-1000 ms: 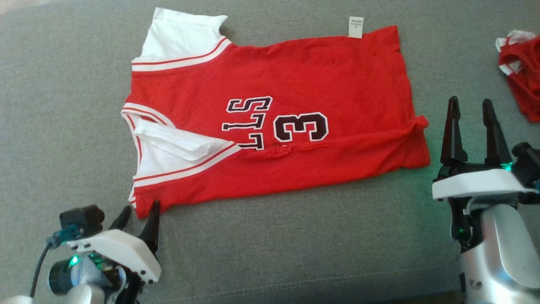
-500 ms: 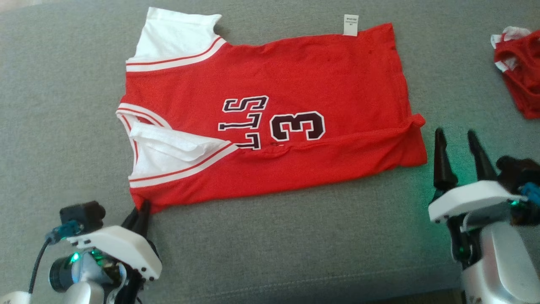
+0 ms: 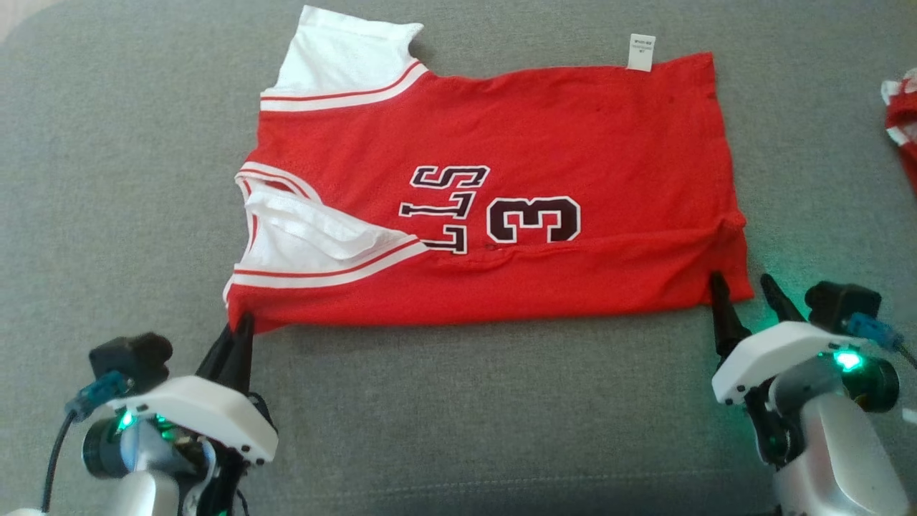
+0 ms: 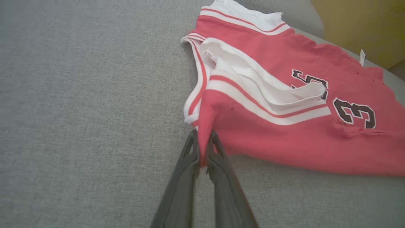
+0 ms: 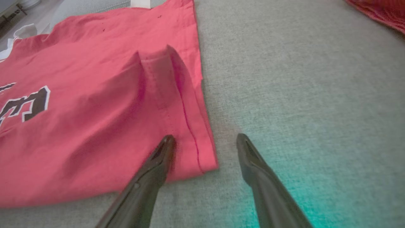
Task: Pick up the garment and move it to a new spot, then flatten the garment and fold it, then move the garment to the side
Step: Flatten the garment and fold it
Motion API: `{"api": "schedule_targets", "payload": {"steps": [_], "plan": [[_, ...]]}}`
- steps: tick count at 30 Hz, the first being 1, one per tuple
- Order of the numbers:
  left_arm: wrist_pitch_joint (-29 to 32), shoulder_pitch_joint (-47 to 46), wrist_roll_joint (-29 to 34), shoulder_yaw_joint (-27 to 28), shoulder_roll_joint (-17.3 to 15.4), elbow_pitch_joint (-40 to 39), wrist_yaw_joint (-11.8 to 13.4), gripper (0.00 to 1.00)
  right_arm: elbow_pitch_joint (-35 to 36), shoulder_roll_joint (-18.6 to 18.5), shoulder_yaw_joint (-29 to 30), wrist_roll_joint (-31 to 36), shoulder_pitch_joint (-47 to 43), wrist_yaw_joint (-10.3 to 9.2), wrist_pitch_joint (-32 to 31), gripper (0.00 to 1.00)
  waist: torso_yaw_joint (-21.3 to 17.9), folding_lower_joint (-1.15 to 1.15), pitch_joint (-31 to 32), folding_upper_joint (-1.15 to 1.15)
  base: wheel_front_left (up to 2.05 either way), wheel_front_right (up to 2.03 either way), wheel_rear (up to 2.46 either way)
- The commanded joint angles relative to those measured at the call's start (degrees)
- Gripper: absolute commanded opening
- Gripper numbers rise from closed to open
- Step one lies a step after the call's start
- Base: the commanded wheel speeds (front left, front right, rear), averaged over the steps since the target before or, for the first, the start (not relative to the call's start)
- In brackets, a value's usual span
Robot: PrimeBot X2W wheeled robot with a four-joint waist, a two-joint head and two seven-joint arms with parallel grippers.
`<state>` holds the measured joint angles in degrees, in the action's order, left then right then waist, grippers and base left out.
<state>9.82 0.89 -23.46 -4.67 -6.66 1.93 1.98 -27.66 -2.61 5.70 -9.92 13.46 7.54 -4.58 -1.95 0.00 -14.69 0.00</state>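
Garment position: the red garment lies spread on a grey upholstered surface, occupying the centre of the head view and reaching toward 12 o'clock. Its neck end faces 9 o'clock and its hem faces 3 o'clock.

- A white sleeve projects at 11 o'clock.
- A white label projects from the far edge at 1 o'clock.
- The numeral 3 is printed near the middle. A fold ridge runs just below it, from 9 o'clock to 3 o'clock.

Left gripper: located at 7 o'clock in the head view. In the left wrist view the left gripper has its two fingers pressed together, with the near shoulder corner of the garment clamped between them.

Right gripper: located at 4 o'clock in the head view, at the near hem corner. In the right wrist view the right gripper has its fingers spread apart. One finger lies over the red fabric and the other over the grey surface, with the hem corner between them. Contact with the cloth cannot be confirmed.

A second red cloth lies at 2 o'clock, well apart from the garment.
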Motion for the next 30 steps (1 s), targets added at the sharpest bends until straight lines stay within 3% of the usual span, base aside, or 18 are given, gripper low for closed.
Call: {"api": "schedule_targets", "payload": {"steps": [1,2,4,5,6,7,8,15,20,24,30], "plan": [[-0.85,-2.0,-0.05,2.06,-0.29,-2.03,0.11,0.0,0.72,-0.27,-1.92,0.07,1.25,-0.05,-1.1,1.0,0.27,0.0,0.12,0.0,0.0,0.0,0.0],[-1.14,-2.03,-0.1,1.97,-0.22,-1.97,0.05,0.0,0.48,-0.27,-2.31,-0.33,1.28,-0.05,-1.79,0.89,0.4,0.0,0.2,0.0,0.0,0.0,0.0],[-1.83,-2.11,-0.16,1.9,-0.13,-1.8,-0.04,0.0,0.11,-0.27,-3.28,-1.65,1.23,-0.05,-3.34,0.49,0.58,0.0,0.41,0.0,0.0,0.0,0.0],[-2.22,-2.21,-0.2,1.88,-0.12,-1.71,-0.15,0.0,-0.08,-0.27,-3.71,-2.4,1.16,-0.05,-4.27,0.42,0.62,0.0,0.56,0.0,0.0,0.0,0.0],[-2.63,-2.33,-0.23,1.92,-0.12,-1.59,-0.21,0.0,-0.23,-0.27,-4.16,-3.24,1.05,-0.05,-5.22,0.26,0.63,0.0,0.78,0.0,0.0,0.0,0.0],[-3.03,-2.45,-0.22,1.96,-0.16,-1.47,-0.27,0.0,-0.2,-0.27,-4.49,-3.95,0.94,-0.05,-5.9,0.06,0.6,0.0,0.98,0.0,0.0,0.0,0.0],[-3.42,-2.57,-0.22,1.97,-0.2,-1.39,-0.37,0.0,-0.04,-0.27,-4.61,-4.38,0.83,-0.05,-6.32,0.0,0.55,0.0,1.19,0.0,0.0,0.0,0.0],[-5.01,-2.81,0.0,2.03,-1.03,-2.04,-0.83,0.0,4.25,-0.55,-3.56,-5.67,-0.13,-0.05,-8.32,0.0,-0.13,0.0,3.03,0.0,0.0,0.0,0.0],[-4.62,-0.78,0.4,1.76,-2.05,-6.11,-0.96,0.0,11.77,-3.17,-3.57,-9.5,-3.06,-0.05,-12.41,0.0,-0.66,0.0,4.05,0.0,0.0,0.0,0.0],[-2.11,4.9,0.63,0.91,-2.82,-12.89,-0.45,0.0,20.14,-6.23,-2.45,-12.49,-8.57,-0.05,-17.64,0.0,-0.86,0.0,4.55,0.0,0.0,0.0,0.0],[1.06,12.76,0.12,-0.5,-2.35,-17.83,0.85,0.0,25.86,-7.21,-0.42,-13.9,-15.07,-0.05,-22.36,0.0,-0.84,0.0,4.72,0.0,0.0,0.0,0.0]]}}
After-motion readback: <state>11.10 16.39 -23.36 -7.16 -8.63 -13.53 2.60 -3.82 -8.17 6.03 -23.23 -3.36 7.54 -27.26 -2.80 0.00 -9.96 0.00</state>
